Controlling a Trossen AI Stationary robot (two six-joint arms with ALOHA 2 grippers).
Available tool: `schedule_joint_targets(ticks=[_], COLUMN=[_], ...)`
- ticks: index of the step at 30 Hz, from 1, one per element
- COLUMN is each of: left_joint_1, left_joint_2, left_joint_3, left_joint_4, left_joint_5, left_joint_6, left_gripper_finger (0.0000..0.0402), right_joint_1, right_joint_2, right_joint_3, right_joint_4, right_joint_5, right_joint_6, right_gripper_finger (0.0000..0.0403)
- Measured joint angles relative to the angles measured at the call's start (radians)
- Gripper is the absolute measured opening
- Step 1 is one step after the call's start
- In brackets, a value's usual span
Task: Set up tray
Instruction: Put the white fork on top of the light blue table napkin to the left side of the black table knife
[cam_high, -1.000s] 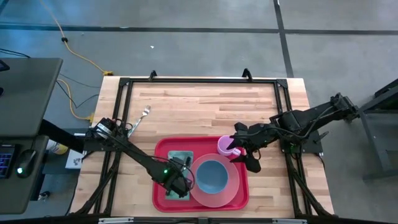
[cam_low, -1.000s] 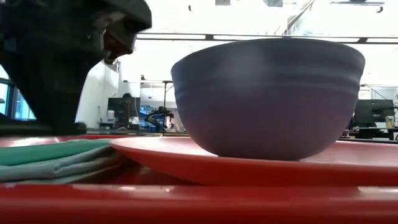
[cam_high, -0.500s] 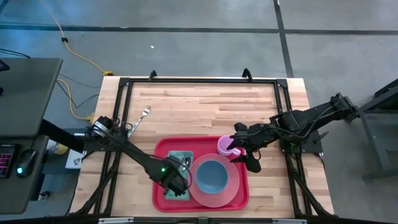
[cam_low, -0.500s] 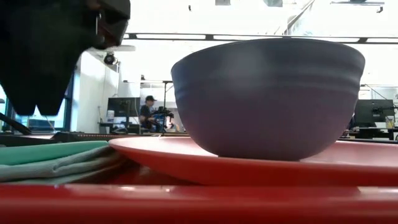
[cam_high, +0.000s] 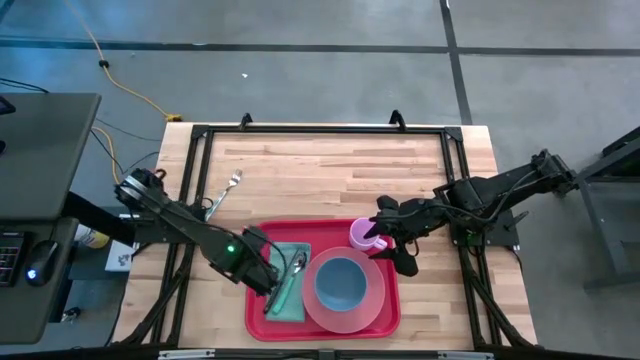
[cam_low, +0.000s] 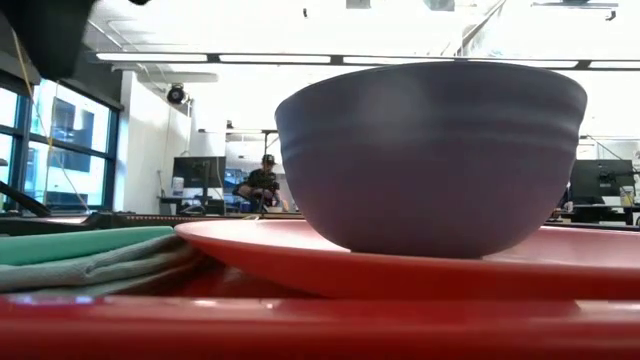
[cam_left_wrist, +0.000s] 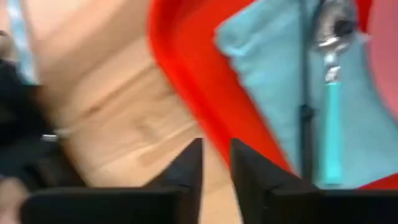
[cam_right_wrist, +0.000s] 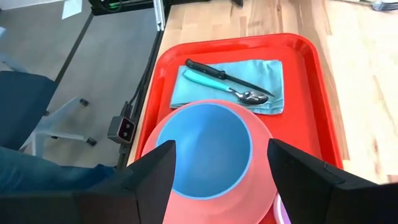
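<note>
- The large red rectangular plastic tray (cam_high: 258, 240) with rounded corners and a low raised rim lies at the near edge of the pale wooden bench (cam_high: 330, 170), about midway along it.
- Judged by its look, the tray is stiff, light and smooth; loaded as it is, it is best gripped by the rim on both short sides and kept level.
- On the tray's right part sits a round pink plate (cam_high: 374, 296) carrying a blue bowl (cam_high: 340, 284); a folded teal cloth napkin (cam_right_wrist: 268, 76) on the left part bears a black-handled knife (cam_right_wrist: 217, 70) and a teal-handled spoon (cam_right_wrist: 224, 86).
- A small pink cup (cam_high: 362, 236) stands at the tray's far right corner.
- The left gripper (cam_left_wrist: 215, 163) hovers over the tray's left rim, fingers nearly together, grasping nothing.
- The right gripper (cam_right_wrist: 221, 168) hangs over the pink cup, part open and empty.
- A metal fork (cam_high: 226, 188) lies on the bench off the tray's far left corner.
</note>
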Motion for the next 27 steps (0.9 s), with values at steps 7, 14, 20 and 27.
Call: schedule_joint_targets(ticks=[7,14,20,27], left_joint_1=[0.005,0.098,0.261,0.502], left_joint_2=[-0.11,-0.21,-0.272,-0.316], left_joint_3=[-0.008,-0.106,-0.156,-0.157], left_joint_4=[-0.185,-0.184,-0.182,-0.182], left_joint_5=[-0.004,-0.064,-0.069,-0.123], left_joint_6=[0.083,0.301,0.537,0.913], left_gripper_finger=[0.0025,0.0037,0.0024,0.0078], right_joint_1=[0.0,-0.003,-0.003,-0.003], right_joint_2=[0.0,0.0,0.0,0.0], right_joint_3=[0.0,0.0,0.0,0.0], right_joint_4=[0.012,0.026,0.031,0.031], right_joint_5=[0.02,0.054,0.064,0.096], right_joint_6=[0.002,0.005,0.02,0.064], right_gripper_finger=[0.0236,0.0236,0.0236,0.0236])
